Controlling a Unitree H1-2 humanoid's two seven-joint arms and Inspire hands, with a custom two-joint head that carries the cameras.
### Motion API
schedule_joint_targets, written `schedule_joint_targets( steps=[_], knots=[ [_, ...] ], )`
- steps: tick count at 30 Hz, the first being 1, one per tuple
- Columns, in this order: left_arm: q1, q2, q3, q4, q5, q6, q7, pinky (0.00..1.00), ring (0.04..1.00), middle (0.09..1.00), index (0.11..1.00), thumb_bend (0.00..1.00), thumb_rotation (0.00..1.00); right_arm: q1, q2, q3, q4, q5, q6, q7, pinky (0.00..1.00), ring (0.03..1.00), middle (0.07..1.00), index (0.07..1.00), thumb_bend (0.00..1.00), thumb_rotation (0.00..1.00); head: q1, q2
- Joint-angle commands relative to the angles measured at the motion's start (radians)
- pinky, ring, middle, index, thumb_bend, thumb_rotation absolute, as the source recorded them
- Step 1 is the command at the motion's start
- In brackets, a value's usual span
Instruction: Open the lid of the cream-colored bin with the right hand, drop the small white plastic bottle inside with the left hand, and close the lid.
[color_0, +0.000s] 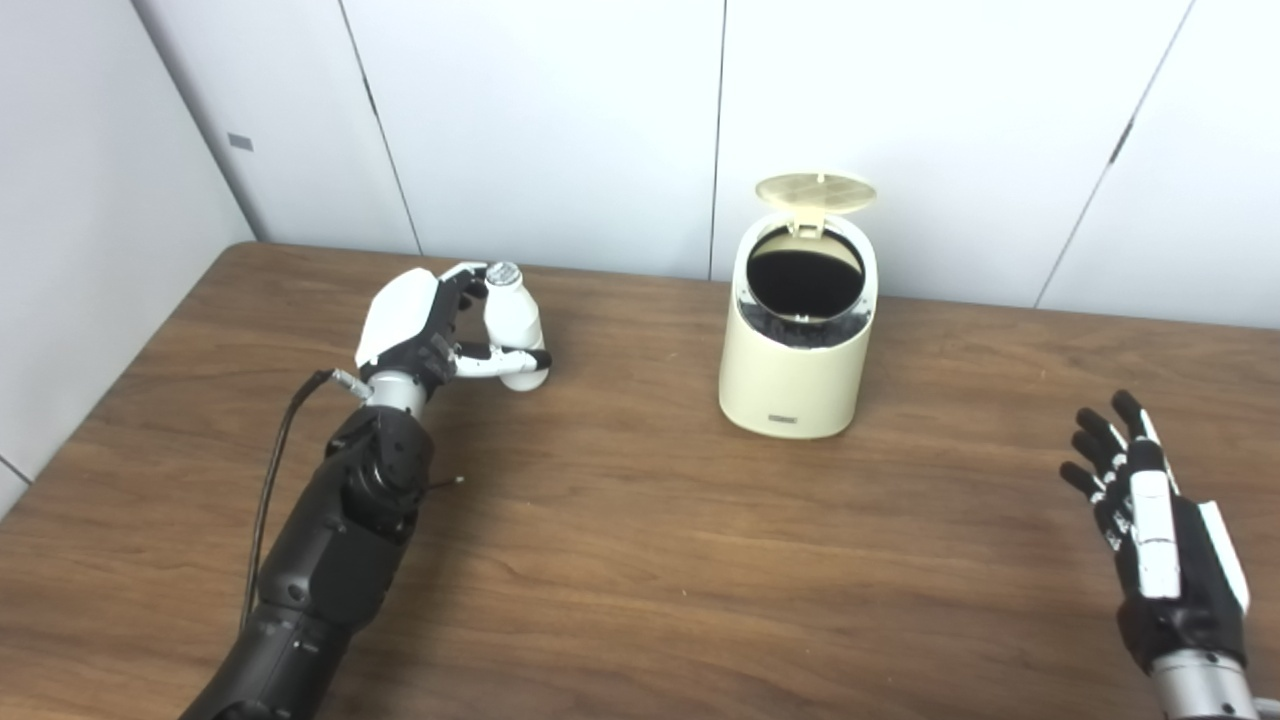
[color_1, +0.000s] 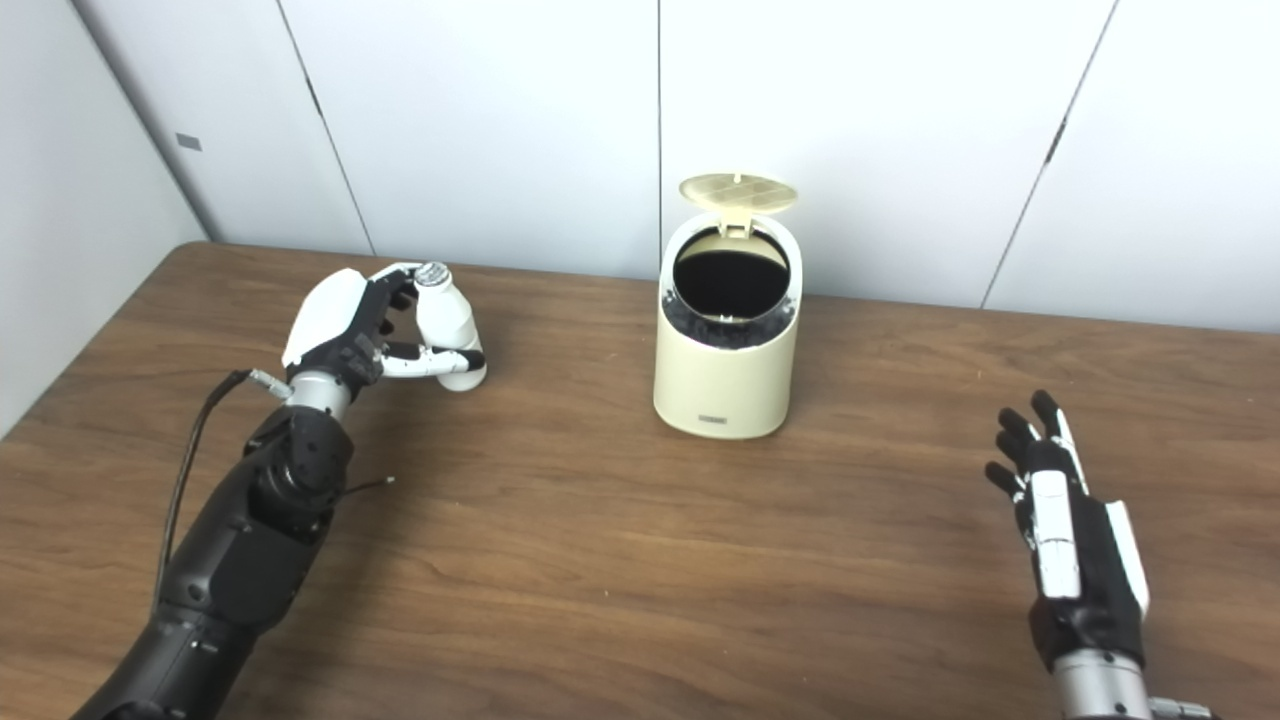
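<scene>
Step one reads as done: the lid (color_0: 816, 192) of the cream bin (color_0: 797, 370) stands tipped up at the back, and the dark mouth is exposed. Step two is in hand but not finished: the left robot hand (color_0: 430, 330) is wrapped around the small white bottle (color_0: 515, 322), thumb across the lower body and fingers behind the neck, cap up. The bottle sits low, just above or maybe touching the desk (color_0: 620, 560) (can't tell which from these views). The bin is well off to the right of that robot hand and about level with it, so carrying, dropping and releasing are all still to do, and closing the lid comes after that. The right robot hand (color_1: 1065, 530) is released, fingers spread and holding nothing, near the desk's right front, with the bin well apart to its left and farther back. Nothing lies between the bottle and the bin mouth.
</scene>
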Motion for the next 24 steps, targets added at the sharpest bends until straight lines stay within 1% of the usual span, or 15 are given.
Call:
schedule_joint_targets(
  steps=[1,3,5,7,8,9,10,12,14,18,24],
  knots=[
    [-0.049,0.007,0.018,-0.018,-0.014,-0.013,0.018,0.6,0.698,0.709,0.757,0.98,0.31,-0.023,-0.013,-0.006,-0.02,-0.004,-0.021,-0.006,0.86,0.924,0.919,0.967,0.62,1.0,0.001,0.001],
    [-0.049,0.002,0.025,-0.023,-0.031,-0.011,0.009,0.53,0.613,0.659,0.72,0.95,0.27,-0.023,-0.013,-0.006,-0.02,-0.002,-0.019,-0.005,0.86,0.928,0.92,0.967,0.61,1.0,0.001,0.001],
    [-0.049,-0.006,0.036,-0.025,-0.059,-0.013,0.008,0.49,0.57,0.634,0.696,0.93,0.24,-0.023,-0.013,-0.006,-0.02,0.001,-0.02,-0.003,0.86,0.926,0.917,0.966,0.61,1.0,0.001,0.001],
    [-0.048,-0.02,0.053,-0.028,-0.094,-0.013,0.009,0.46,0.533,0.583,0.624,0.86,0.12,-0.023,-0.014,-0.005,-0.017,0.004,-0.025,-0.002,0.87,0.932,0.924,0.971,0.61,1.0,0.001,0.001],
    [-0.048,-0.027,0.062,-0.025,-0.114,-0.026,0.011,0.46,0.524,0.57,0.604,0.85,0.08,-0.023,-0.015,-0.005,-0.013,0.003,-0.028,-0.002,0.88,0.934,0.926,0.973,0.61,1.0,0.001,0.001],
    [-0.047,-0.031,0.068,-0.023,-0.126,-0.038,0.013,0.44,0.496,0.532,0.546,0.69,0.04,-0.022,-0.016,-0.005,-0.01,0.004,-0.029,-0.002,0.88,0.936,0.928,0.975,0.62,1.0,0.0,0.004],
    [-0.046,-0.033,0.071,-0.021,-0.134,-0.046,0.014,0.43,0.479,0.514,0.514,0.61,0.02,-0.022,-0.017,-0.006,-0.008,0.004,-0.029,-0.001,0.88,0.936,0.929,0.977,0.62,1.0,0.0,0.004],
    [-0.047,-0.039,0.076,-0.01,-0.148,-0.062,0.022,0.43,0.47,0.508,0.477,0.53,0.0,-0.022,-0.019,-0.006,-0.005,0.004,-0.032,-0.001,0.88,0.935,0.928,0.978,0.62,1.0,-0.001,0.005],
    [-0.049,-0.048,0.084,0.002,-0.164,-0.072,0.032,0.42,0.457,0.513,0.468,0.51,0.0,-0.023,-0.02,-0.006,0.001,0.003,-0.036,-0.001,0.87,0.93,0.924,0.976,0.62,1.0,-0.001,0.005],
    [-0.052,-0.061,0.087,0.018,-0.172,-0.083,0.043,0.39,0.427,0.519,0.47,0.5,0.0,-0.024,-0.021,-0.007,0.0,0.009,-0.039,-0.001,0.86,0.924,0.915,0.969,0.61,1.0,-0.005,0.005],
    [-0.057,-0.059,0.077,0.03,-0.179,-0.092,0.036,0.41,0.444,0.514,0.466,0.5,0.0,-0.028,-0.011,-0.011,-0.011,0.021,-0.031,-0.006,0.84,0.918,0.909,0.967,0.62,1.0,-0.01,0.004]
  ],
)
